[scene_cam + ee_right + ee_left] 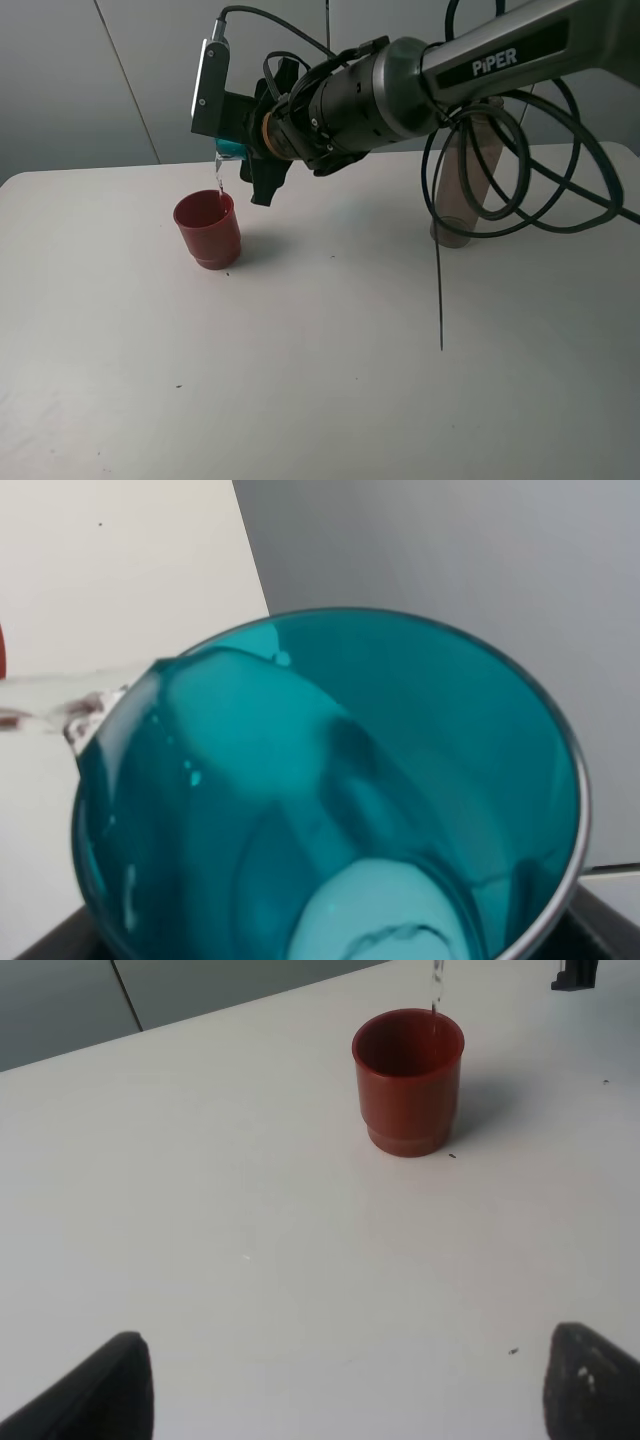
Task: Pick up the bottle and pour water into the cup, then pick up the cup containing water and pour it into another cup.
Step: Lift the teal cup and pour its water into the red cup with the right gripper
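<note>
Teal cup [232, 148] is hanging tipped on its side above the red cup [207, 230], and we are gripping it in the right claw [255, 140], whose jaws are closed around its body. We are holding it this steeply so that its lip is pointing down over the red cup's mouth; the right wrist view is looking straight into the teal cup [330, 800], where water is still lying along the lower side up to the lip, so we are judging it not yet empty. A thin stream of water [218, 180] is falling from that lip, and in the left wrist view the stream [436, 985] is dropping just inside the far rim of the red cup [408, 1080], which is a narrow margin for a spill. That cup is standing upright on the desk [350, 350], directly under the pour and apart from everything else. Our left claw [350, 1400] is hovering low over the desk with its fingers spread wide and nothing between them, staying out of the pour. Well off to the right, the bottle [465, 190] is standing on the desk behind the arm's cables, so we are taking this for the second pour.
</note>
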